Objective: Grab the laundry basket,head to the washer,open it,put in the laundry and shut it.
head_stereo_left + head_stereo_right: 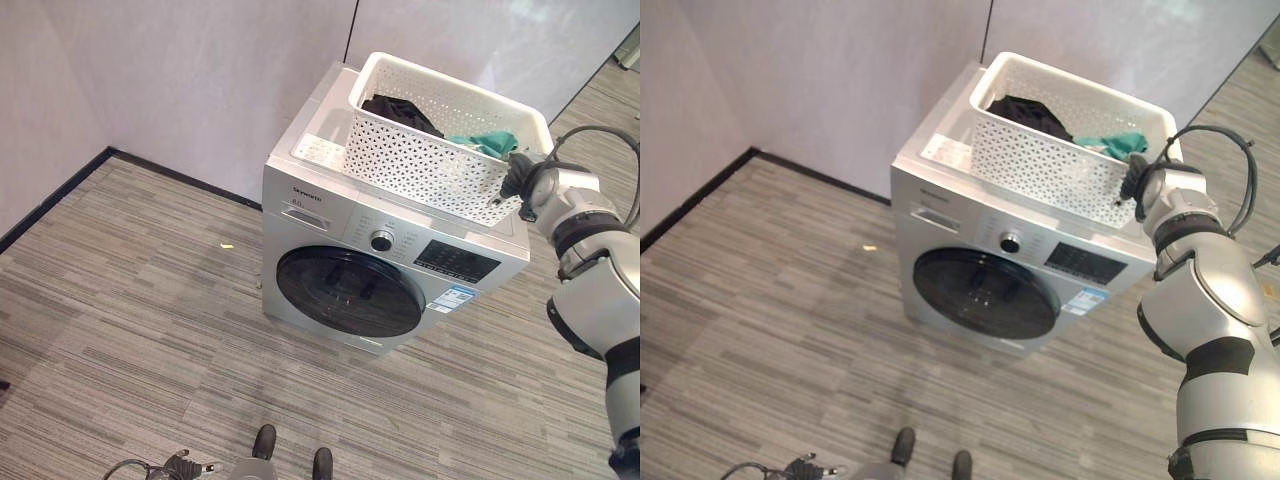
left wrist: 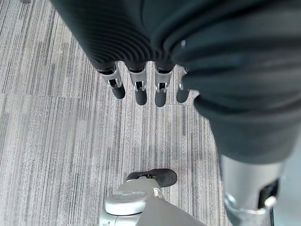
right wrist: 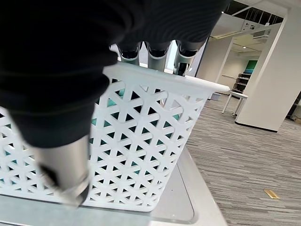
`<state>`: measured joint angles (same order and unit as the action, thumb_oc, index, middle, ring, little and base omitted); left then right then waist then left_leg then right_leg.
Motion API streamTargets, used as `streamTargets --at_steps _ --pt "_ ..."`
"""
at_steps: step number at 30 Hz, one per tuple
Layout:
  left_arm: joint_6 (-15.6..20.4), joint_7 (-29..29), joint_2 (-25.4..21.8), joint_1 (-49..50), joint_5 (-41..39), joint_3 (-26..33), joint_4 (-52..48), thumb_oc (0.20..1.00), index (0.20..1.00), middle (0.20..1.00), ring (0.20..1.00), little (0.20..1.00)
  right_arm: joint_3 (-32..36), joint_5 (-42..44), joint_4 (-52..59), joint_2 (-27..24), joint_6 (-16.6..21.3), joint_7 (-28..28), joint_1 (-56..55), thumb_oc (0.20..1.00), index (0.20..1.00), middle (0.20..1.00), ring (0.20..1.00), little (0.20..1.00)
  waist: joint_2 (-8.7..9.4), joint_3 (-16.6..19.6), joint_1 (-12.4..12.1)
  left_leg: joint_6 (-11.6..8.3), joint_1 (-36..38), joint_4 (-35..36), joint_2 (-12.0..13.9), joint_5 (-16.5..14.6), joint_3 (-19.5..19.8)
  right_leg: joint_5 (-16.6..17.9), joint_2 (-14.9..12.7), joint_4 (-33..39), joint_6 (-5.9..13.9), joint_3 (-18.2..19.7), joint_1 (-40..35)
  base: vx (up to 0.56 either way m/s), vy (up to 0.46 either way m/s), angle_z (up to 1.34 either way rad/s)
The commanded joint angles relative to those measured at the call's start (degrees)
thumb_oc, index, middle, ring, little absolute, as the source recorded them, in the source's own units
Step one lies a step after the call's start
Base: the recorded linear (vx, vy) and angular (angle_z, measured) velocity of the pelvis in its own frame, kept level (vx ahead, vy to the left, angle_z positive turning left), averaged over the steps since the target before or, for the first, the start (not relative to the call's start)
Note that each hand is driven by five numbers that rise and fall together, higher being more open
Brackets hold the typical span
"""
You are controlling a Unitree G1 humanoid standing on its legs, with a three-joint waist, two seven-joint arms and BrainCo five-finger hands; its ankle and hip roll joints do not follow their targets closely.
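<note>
Down low, the left hand (image 2: 141,70) hangs over the grey striped floor (image 1: 120,300), fingers (image 2: 141,92) straight and relaxed. Atop the silver front-loading washer (image 1: 330,240), door closed, sits the white perforated plastic laundry basket (image 1: 430,160) holding dark and teal clothes (image 1: 400,112). Right hand (image 1: 522,180) hooks its fingers (image 3: 153,54) over the basket's rim, thumb outside the wall.

The washer (image 1: 385,270) stands on the striped grey floor (image 1: 130,330). The white laundry basket (image 1: 430,160) sits on its top.

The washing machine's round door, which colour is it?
The silver front-loading washing machine has a black, glossy round door, shut. The left eye view shows it best.
</note>
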<state>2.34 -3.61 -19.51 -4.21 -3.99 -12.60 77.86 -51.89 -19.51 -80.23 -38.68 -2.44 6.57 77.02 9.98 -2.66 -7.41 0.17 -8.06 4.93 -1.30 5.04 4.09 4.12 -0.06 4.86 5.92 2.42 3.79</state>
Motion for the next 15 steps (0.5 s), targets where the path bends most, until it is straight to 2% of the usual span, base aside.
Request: streamTargets --at_steps 1,6,9,10,11,12,13,15 --pt "-0.1 0.0 -1.0 -2.1 0.7 -1.2 3.6 1.000 1.000 1.000 1.000 1.000 -3.5 -2.6 -2.4 -4.8 -1.1 -1.6 5.4 1.000 1.000 1.000 1.000 1.000 2.09 -0.4 -0.1 0.89 2.6 -0.1 -1.1 -4.4 2.7 4.3 -5.0 0.1 4.10 -1.0 2.6 0.00 0.000 0.00" --pt "-0.5 0.1 -0.7 -2.0 0.7 -1.2 3.8 1.000 1.000 1.000 1.000 1.000 -4.3 -3.3 1.6 -5.8 -1.9 -2.8 8.0 1.000 1.000 1.000 1.000 1.000 1.79 0.4 0.9 0.82 3.5 -0.1 -0.9 -4.7 2.3 4.0 -5.1 0.1 4.07 -0.6 1.9 0.01 0.002 0.00" --pt "-0.7 -0.1 0.5 -1.7 0.2 -0.8 3.6 1.000 1.000 1.000 1.000 1.000 -3.4 -7.2 13.1 -8.7 -3.8 -5.5 10.5 1.000 1.000 1.000 1.000 1.000 0.92 1.3 2.5 0.98 4.5 -0.1 -0.8 -5.3 1.4 3.7 -5.0 0.1 4.00 0.0 1.3 0.04 0.015 -0.02" --pt "-0.7 -0.1 0.4 -1.7 0.2 -0.9 3.6 1.000 1.000 1.000 1.000 1.000 -3.2 -7.3 13.4 -8.9 -3.9 -5.4 10.3 1.000 1.000 1.000 1.000 1.000 0.94 1.3 2.4 0.98 4.5 -0.1 -0.8 -5.3 1.4 3.7 -5.0 0.1 4.00 0.0 1.2 0.05 0.022 -0.04" --pt "-0.8 -0.2 1.4 -1.2 0.3 -0.8 3.3 1.000 1.000 1.000 1.000 1.000 -1.4 -9.8 21.9 -12.6 -4.9 -7.2 10.1 1.000 1.000 1.000 1.000 1.000 0.18 1.9 3.3 1.09 5.0 -0.1 -0.9 -5.6 1.2 3.5 -5.1 0.1 3.99 0.3 1.0 0.03 0.015 -0.06" --pt "-0.8 -0.2 1.3 -1.2 0.3 -1.0 3.3 1.000 1.000 1.000 1.000 1.000 -1.0 -9.9 22.4 -12.9 -5.1 -7.0 9.7 1.000 1.000 1.000 1.000 1.000 0.27 1.8 3.2 1.09 5.0 -0.1 -0.9 -5.6 1.2 3.5 -5.1 0.1 3.98 0.3 1.0 0.05 0.035 0.00" --pt "-0.7 -0.5 2.4 -1.3 0.5 -0.9 3.0 1.000 1.000 1.000 1.000 1.000 3.0 -10.6 30.6 -16.7 -5.4 -10.0 8.2 1.000 1.000 1.000 1.000 1.000 -0.76 2.1 4.1 1.18 5.4 -0.1 -0.9 -5.8 0.9 3.3 -5.2 0.1 3.92 0.6 0.8 0.00 0.000 0.00" --pt "-0.5 -0.8 2.9 -1.3 1.1 -1.5 2.6 1.000 1.000 1.000 1.000 1.000 10.4 -10.4 37.5 -20.7 -5.9 -13.0 2.6 1.000 1.000 1.000 1.000 1.000 -1.18 2.2 4.4 1.32 5.8 -0.1 -1.0 -6.1 0.8 3.0 -5.3 0.1 3.86 0.7 0.6 0.03 0.011 -0.01"
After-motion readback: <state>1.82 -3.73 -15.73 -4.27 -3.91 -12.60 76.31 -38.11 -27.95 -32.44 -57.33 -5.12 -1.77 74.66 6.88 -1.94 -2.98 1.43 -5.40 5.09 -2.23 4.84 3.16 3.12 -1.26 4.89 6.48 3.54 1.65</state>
